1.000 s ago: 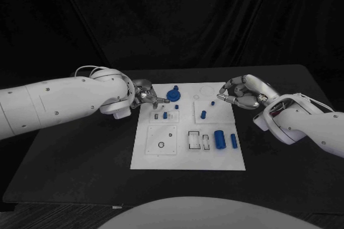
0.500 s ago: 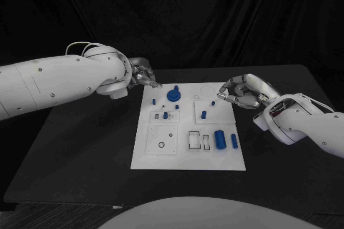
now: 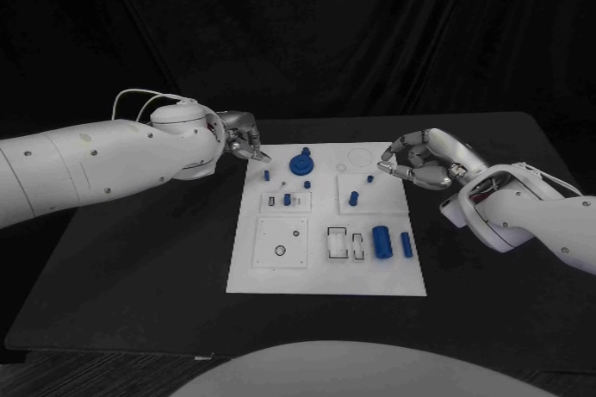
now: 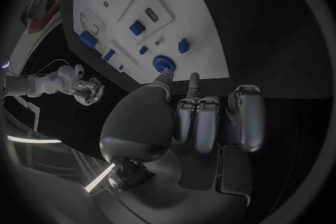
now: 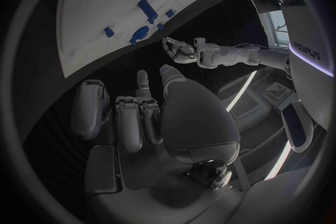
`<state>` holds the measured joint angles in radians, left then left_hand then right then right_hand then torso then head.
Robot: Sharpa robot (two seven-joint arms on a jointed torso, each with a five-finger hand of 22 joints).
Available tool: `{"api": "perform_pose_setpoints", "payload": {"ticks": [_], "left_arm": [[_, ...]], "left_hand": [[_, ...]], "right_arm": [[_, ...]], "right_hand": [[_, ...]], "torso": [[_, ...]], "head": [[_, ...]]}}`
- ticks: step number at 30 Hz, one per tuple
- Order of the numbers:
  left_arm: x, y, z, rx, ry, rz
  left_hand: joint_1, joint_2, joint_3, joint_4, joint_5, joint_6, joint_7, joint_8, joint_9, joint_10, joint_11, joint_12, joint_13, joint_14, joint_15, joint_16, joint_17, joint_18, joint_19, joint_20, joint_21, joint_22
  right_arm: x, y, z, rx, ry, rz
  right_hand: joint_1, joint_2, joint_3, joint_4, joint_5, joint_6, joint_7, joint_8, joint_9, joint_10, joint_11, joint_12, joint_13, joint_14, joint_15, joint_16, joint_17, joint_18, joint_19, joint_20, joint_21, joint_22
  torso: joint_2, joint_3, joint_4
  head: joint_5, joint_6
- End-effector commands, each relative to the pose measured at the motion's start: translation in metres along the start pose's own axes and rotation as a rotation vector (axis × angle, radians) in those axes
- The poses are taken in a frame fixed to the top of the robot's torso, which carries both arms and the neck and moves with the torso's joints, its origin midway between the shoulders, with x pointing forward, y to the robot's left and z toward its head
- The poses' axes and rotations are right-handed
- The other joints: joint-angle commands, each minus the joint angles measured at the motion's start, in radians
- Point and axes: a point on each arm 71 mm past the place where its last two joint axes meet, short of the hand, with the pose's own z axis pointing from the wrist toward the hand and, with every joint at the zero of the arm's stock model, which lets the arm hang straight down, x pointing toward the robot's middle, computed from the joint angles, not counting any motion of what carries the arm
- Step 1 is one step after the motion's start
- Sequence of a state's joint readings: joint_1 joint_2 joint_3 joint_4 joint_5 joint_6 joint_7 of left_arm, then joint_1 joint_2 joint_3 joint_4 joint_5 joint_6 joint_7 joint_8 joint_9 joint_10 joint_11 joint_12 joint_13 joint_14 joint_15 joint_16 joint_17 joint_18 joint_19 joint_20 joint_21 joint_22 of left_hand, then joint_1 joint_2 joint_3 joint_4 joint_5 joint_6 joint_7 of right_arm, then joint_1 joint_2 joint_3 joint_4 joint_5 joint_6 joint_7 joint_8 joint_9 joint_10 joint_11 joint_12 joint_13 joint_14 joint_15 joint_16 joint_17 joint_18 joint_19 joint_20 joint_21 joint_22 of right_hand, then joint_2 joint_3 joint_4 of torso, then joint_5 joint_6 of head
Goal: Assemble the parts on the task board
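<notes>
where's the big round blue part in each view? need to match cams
Head view: the round blue part stands near the task board's far edge, just right of the left robot hand.
Left wrist view: round blue part just beyond that hand's fingertips.
Right wrist view: I can't pick it out with confidence.
Shared landmark: the white task board.

Both hands — left hand [image 3: 245,139], right hand [image 3: 416,159] — curled, empty

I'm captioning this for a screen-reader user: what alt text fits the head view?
A white task board lies mid-table with small blue parts on it. The robot's left hand hovers at the board's far left corner and its right hand at the far right edge, both with curled fingers holding nothing.
</notes>
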<state>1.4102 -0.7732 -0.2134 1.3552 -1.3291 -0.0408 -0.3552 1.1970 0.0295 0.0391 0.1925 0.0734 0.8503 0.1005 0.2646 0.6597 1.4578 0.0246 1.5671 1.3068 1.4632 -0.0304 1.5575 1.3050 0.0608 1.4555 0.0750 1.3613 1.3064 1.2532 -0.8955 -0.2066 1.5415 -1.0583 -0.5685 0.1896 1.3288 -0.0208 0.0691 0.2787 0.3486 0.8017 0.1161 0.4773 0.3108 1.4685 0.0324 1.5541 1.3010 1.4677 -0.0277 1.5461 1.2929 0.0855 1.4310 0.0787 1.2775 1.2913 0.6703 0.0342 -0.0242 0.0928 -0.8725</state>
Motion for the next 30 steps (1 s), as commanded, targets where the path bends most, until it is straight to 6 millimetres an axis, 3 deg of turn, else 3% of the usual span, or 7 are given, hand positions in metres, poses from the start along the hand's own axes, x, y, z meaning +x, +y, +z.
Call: {"api": "perform_pose_setpoints", "payload": {"ticks": [1, 3, 4, 10, 14, 21, 30], "left_arm": [[-0.003, 0.000, 0.001, 0.022, -0.068, 0.043], [-0.002, 0.002, 0.001, 0.014, -0.069, 0.042], [-0.002, 0.004, 0.002, 0.008, -0.069, 0.039], [0.000, 0.005, 0.006, -0.002, -0.046, 0.032], [0.004, 0.006, 0.011, -0.020, 0.027, 0.015], [0.009, 0.005, 0.019, -0.046, 0.122, 0.004], [0.013, 0.001, 0.027, -0.066, 0.195, 0.021]], "left_hand": [[-0.060, -0.001, -0.031, 0.051, -0.008, 0.046, -0.014, 0.044, 0.001, 0.113, -0.014, 0.004, 0.264, 0.108, -0.015, 0.013, 0.266, -0.016, 0.035, -0.007, 0.011, 0.206], [-0.071, -0.001, -0.037, 0.062, -0.012, 0.059, -0.020, 0.056, 0.005, 0.113, -0.018, 0.004, 0.264, 0.108, -0.018, 0.013, 0.266, -0.017, 0.036, -0.010, 0.014, 0.207], [-0.122, 0.005, -0.061, 0.095, -0.012, 0.113, -0.038, 0.098, 0.026, 0.113, -0.033, 0.004, 0.264, 0.108, -0.030, 0.013, 0.266, -0.017, 0.038, -0.021, 0.017, 0.208], [-0.198, 0.028, -0.105, 0.100, -0.011, 0.219, -0.080, 0.185, 0.098, 0.113, -0.067, 0.004, 0.264, 0.108, -0.059, 0.013, 0.266, -0.019, 0.040, -0.047, 0.023, 0.209], [-0.220, 0.033, -0.125, 0.099, -0.010, 0.248, -0.094, 0.207, 0.127, 0.113, -0.080, 0.004, 0.264, 0.108, -0.069, 0.013, 0.266, -0.019, 0.040, -0.058, 0.022, 0.209], [-0.226, 0.031, -0.136, 0.098, -0.004, 0.253, -0.097, 0.198, 0.129, 0.113, -0.083, 0.004, 0.264, 0.108, -0.072, 0.013, 0.266, -0.019, 0.040, -0.062, 0.024, 0.210], [-0.185, 0.033, -0.152, 0.089, 0.023, 0.277, -0.095, 0.120, 0.098, 0.113, -0.083, 0.004, 0.264, 0.108, -0.074, 0.013, 0.266, -0.019, 0.038, -0.066, 0.021, 0.209]], "right_arm": [[0.000, 0.001, 0.001, -0.002, -0.006, -0.002], [0.000, 0.001, 0.001, -0.002, -0.004, -0.001], [0.000, 0.001, 0.001, -0.001, -0.002, -0.001], [0.001, 0.000, 0.002, 0.004, 0.004, -0.001], [0.001, 0.000, 0.002, 0.006, 0.006, -0.001], [0.001, 0.000, 0.002, 0.008, 0.010, 0.000], [0.002, -0.001, 0.003, 0.010, 0.012, -0.001]], "right_hand": [[-0.008, 0.019, 0.003, 0.008, 0.020, -0.008, -0.004, 0.015, 0.000, 0.102, 0.005, 0.017, 0.270, 0.103, 0.001, 0.025, 0.278, -0.015, -0.005, 0.003, -0.010, 0.187], [-0.008, 0.019, 0.003, 0.008, 0.020, -0.008, -0.004, 0.015, 0.000, 0.102, 0.005, 0.017, 0.270, 0.103, 0.001, 0.025, 0.278, -0.015, -0.005, 0.003, -0.010, 0.187], [-0.008, 0.019, 0.003, 0.008, 0.020, -0.008, -0.004, 0.015, 0.000, 0.102, 0.005, 0.017, 0.270, 0.103, 0.001, 0.025, 0.278, -0.015, -0.005, 0.003, -0.010, 0.187], [-0.001, 0.022, 0.007, 0.006, 0.030, -0.008, -0.005, 0.016, -0.001, 0.102, 0.005, 0.017, 0.270, 0.103, 0.001, 0.025, 0.278, -0.015, -0.005, 0.003, -0.010, 0.187], [0.007, 0.021, 0.012, 0.004, 0.053, -0.009, -0.005, 0.018, -0.003, 0.102, 0.004, 0.017, 0.270, 0.103, 0.000, 0.025, 0.278, -0.015, -0.005, 0.003, -0.010, 0.187], [0.012, 0.021, 0.016, 0.004, 0.066, -0.010, -0.005, 0.020, -0.005, 0.102, 0.004, 0.017, 0.270, 0.103, 0.000, 0.025, 0.278, -0.015, -0.005, 0.003, -0.010, 0.187], [0.017, 0.021, 0.019, 0.003, 0.079, -0.010, -0.005, 0.021, -0.006, 0.102, 0.004, 0.017, 0.270, 0.103, 0.000, 0.025, 0.278, -0.015, -0.005, 0.003, -0.011, 0.187]], "torso": [[0.003, -0.0046, -0.0007], [0.003, -0.0043, 0.0017], [0.004, -0.0060, 0.0025], [0.002, -0.0048, 0.0039], [0.002, -0.0048, 0.0035], [0.003, -0.0038, 0.0014], [0.003, -0.0033, 0.0000]], "head": [[0.004, 0.000], [0.002, 0.000], [0.002, 0.000], [0.002, 0.000], [0.001, 0.000], [0.001, 0.000], [0.002, 0.000]]}}
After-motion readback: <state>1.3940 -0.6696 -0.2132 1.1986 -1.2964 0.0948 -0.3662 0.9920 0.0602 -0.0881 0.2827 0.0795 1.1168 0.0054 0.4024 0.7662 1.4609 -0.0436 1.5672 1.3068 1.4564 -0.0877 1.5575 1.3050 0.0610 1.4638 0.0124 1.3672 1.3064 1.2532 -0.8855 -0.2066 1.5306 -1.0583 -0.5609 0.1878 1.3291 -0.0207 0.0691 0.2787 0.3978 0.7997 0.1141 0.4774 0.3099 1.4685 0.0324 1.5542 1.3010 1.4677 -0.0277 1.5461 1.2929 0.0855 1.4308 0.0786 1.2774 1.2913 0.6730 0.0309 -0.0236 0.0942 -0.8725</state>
